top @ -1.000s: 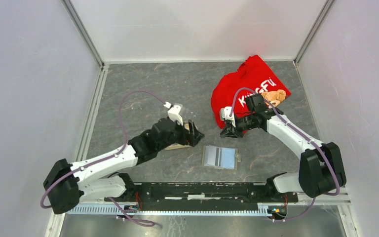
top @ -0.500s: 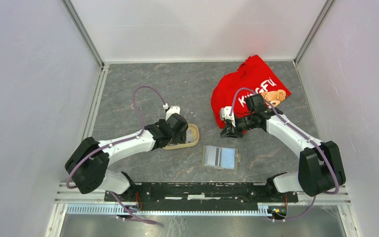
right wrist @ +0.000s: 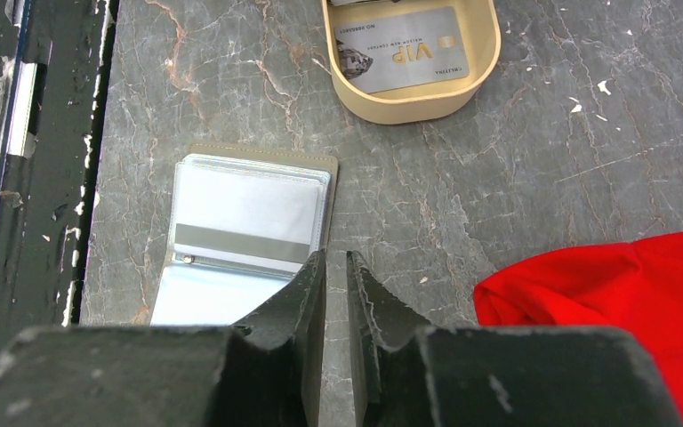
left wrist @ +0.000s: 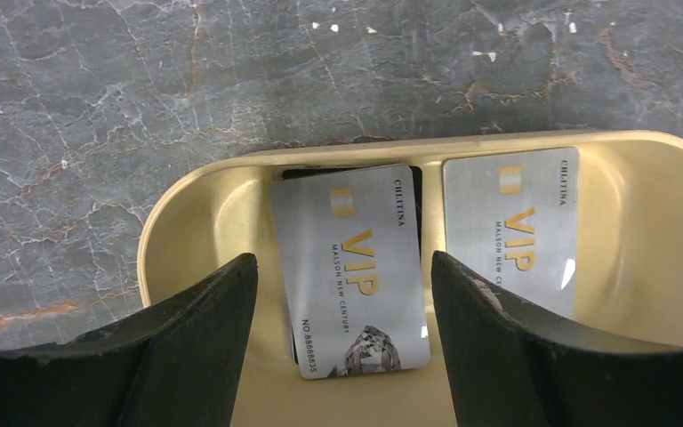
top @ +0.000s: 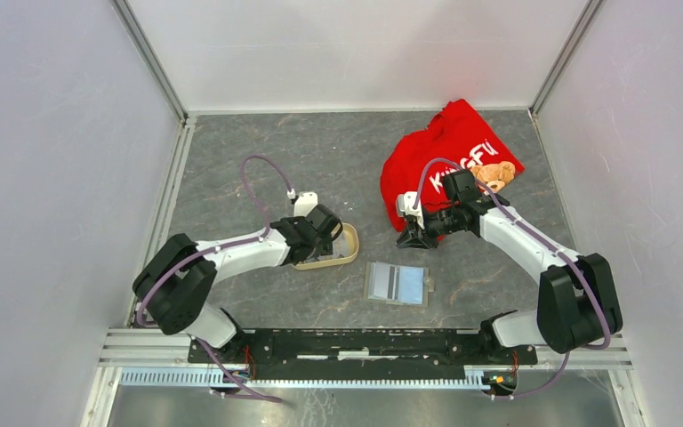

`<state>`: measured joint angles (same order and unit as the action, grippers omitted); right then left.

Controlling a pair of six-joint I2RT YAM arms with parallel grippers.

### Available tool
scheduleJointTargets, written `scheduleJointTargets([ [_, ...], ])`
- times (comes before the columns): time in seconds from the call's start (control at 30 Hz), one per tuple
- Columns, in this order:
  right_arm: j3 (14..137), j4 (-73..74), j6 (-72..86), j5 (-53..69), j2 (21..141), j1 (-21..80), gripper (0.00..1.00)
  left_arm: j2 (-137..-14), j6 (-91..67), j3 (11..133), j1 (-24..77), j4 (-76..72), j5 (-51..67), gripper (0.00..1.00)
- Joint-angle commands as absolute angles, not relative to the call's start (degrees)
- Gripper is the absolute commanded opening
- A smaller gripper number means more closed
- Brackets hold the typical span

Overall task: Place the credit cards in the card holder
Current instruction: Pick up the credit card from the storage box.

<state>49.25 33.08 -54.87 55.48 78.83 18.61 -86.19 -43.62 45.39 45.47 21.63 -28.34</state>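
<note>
Two silver credit cards lie side by side in a beige oval tray (left wrist: 156,258), one on the left (left wrist: 351,267) and one on the right (left wrist: 511,227). A dark edge peeks out from under the left one. My left gripper (left wrist: 342,258) hangs open just above the left card, its fingers astride it and not touching. From the top view, the left gripper (top: 325,238) covers the tray's (top: 351,247) left part. The card holder (top: 397,283) lies open and flat, pockets up. My right gripper (right wrist: 336,253) hovers empty beside the holder (right wrist: 240,240), its jaws nearly together.
A red shirt (top: 449,156) lies crumpled at the back right, just behind my right wrist, and it also shows in the right wrist view (right wrist: 622,302). The black base rail (top: 356,342) runs along the near edge. White walls close in the grey table.
My left arm has drawn back and folded, shifting its gripper leftwards so the tray's right end is uncovered. The right arm, card holder and shirt have not moved.
</note>
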Motion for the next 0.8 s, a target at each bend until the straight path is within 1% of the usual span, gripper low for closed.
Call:
scheduleJointTargets([
  [0.0,48.95,32.36,-55.16,56.60,79.46,18.36,0.20,-87.29,-47.41,47.55,45.00,21.41,-30.83,0.77],
  [0.47,48.96,32.68,-55.80,56.82,79.54,18.32,0.20,-90.26,-47.54,48.51,44.47,21.20,-30.87,0.74],
  [0.57,48.96,32.87,-55.98,56.87,79.66,18.35,0.20,-90.18,-47.55,48.54,44.32,21.20,-31.24,0.65],
  [0.77,48.96,33.17,-56.24,57.28,79.66,18.36,0.20,-87.23,-47.20,48.05,44.21,21.22,-30.77,0.55],
])
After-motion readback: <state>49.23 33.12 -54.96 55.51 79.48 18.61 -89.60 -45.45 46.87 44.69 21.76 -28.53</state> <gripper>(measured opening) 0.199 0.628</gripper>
